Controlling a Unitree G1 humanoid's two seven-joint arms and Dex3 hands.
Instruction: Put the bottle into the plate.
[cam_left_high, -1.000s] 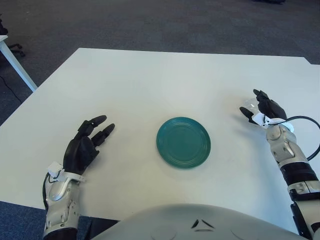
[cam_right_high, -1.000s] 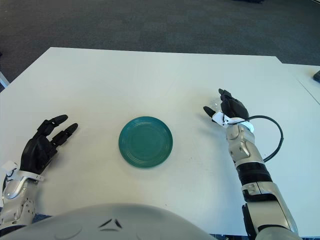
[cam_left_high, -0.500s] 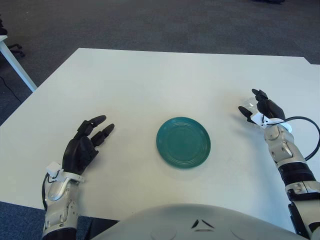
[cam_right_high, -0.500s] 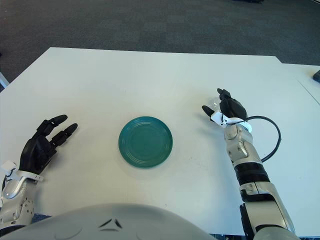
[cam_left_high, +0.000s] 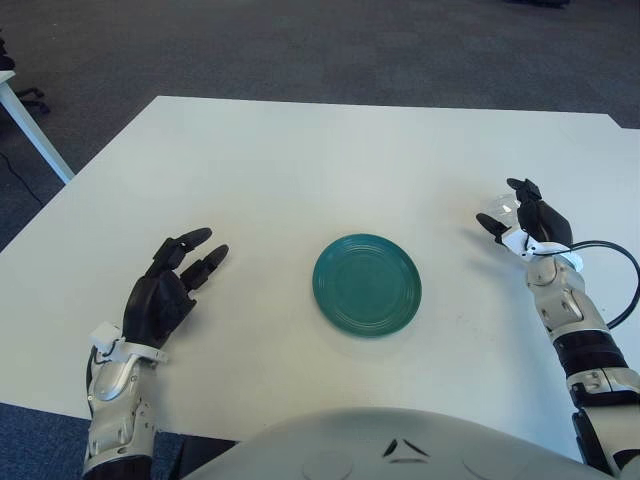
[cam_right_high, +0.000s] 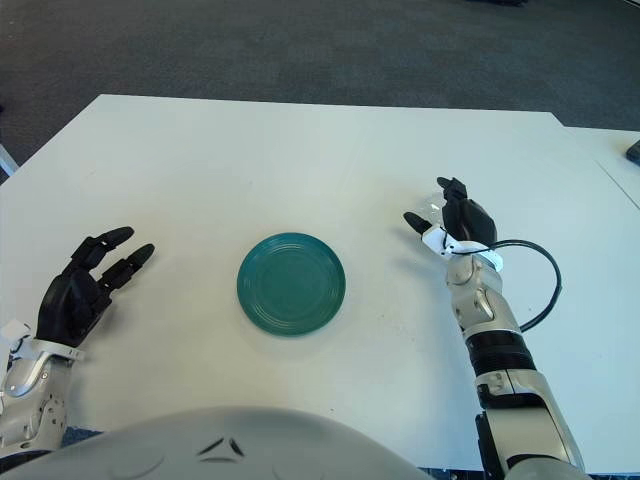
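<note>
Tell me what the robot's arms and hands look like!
Both hands are black with three chunky fingers: the left hand and the right hand. Each has a white wrist piece and a silver-grey jointed forearm. A black cable loops out beside the right arm.

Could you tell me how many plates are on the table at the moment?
1. The green plate lies near the middle of the white table, between the open left hand and the right hand, which is closing around a clear bottle.
</note>
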